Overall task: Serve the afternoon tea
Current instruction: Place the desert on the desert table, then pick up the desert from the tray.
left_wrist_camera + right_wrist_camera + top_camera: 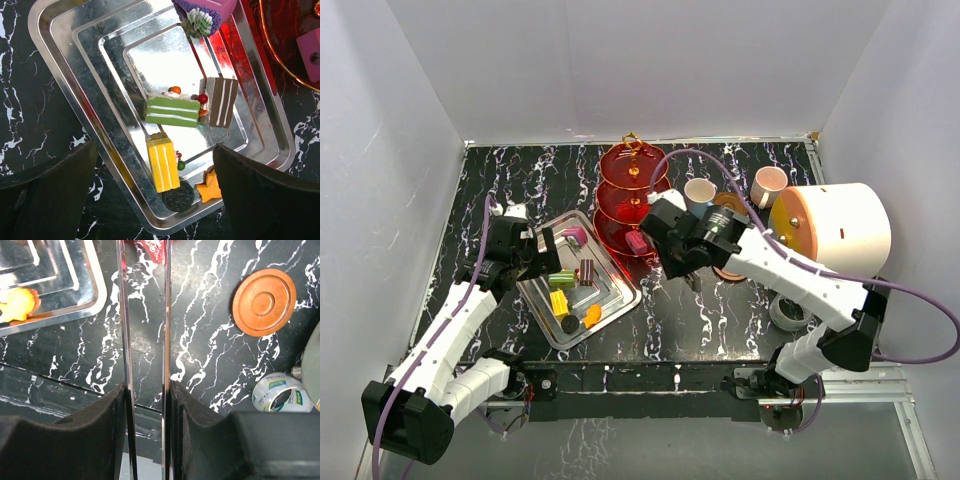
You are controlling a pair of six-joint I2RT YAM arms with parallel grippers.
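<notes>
Red 3-tier stand (630,195) at the back middle of the bench (720,320), a pink sweet (638,243) on its lowest tier.
Other block sweets (172,111) lie in the silver tray (60,75) just beside it; left fingers (50,190) spread wide above them, right fingers (100,430) pinching metal tongs (122,315).

White arm links (450,330), black joints, padded black fingers (45,195), looping purple cables (920,300)
</notes>
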